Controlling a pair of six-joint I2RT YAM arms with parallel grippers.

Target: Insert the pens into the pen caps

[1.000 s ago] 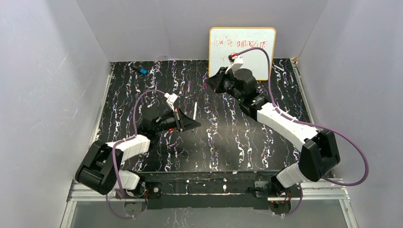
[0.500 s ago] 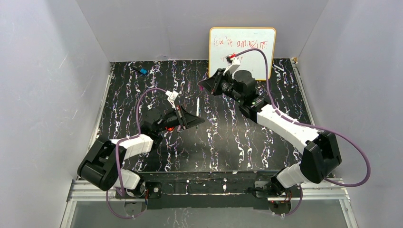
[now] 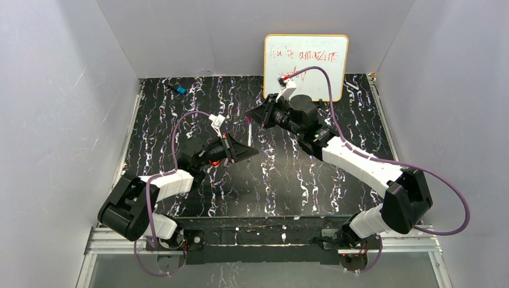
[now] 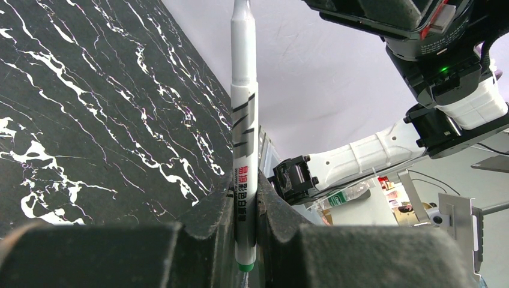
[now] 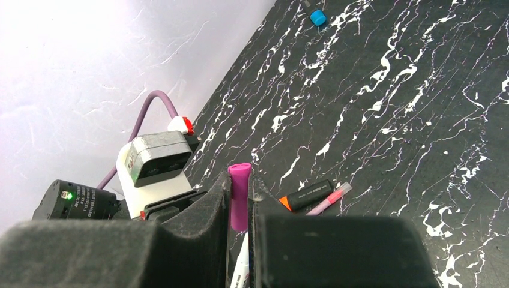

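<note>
A slim white pen point(image 4: 244, 114) with black stripes, red lettering and a green end stands upright in my left gripper point(image 4: 245, 201), which is shut on its lower body. In the top view the pen point(image 3: 249, 135) rises from the left gripper point(image 3: 245, 152) near the table's middle. My right gripper point(image 5: 240, 180) is shut on a magenta pen cap point(image 5: 240, 201), and the white pen point(image 5: 242, 267) shows just under that cap. From above, the right gripper point(image 3: 253, 114) hangs over the pen's top end. A black pen with an orange end point(image 5: 307, 195) and a pale pink pen point(image 5: 330, 200) lie side by side on the table.
The table point(image 3: 288, 174) is black marble-patterned with grey walls on three sides. A whiteboard point(image 3: 306, 59) with red writing leans on the back wall. A blue cap point(image 3: 181, 90) lies at the back left, also seen from the right wrist point(image 5: 317, 18). A small white object point(image 3: 351, 87) lies at the back right.
The right gripper has carried the magenta cap left and down toward the pen's top. The left gripper shifted slightly right with the pen early on, then held still.
</note>
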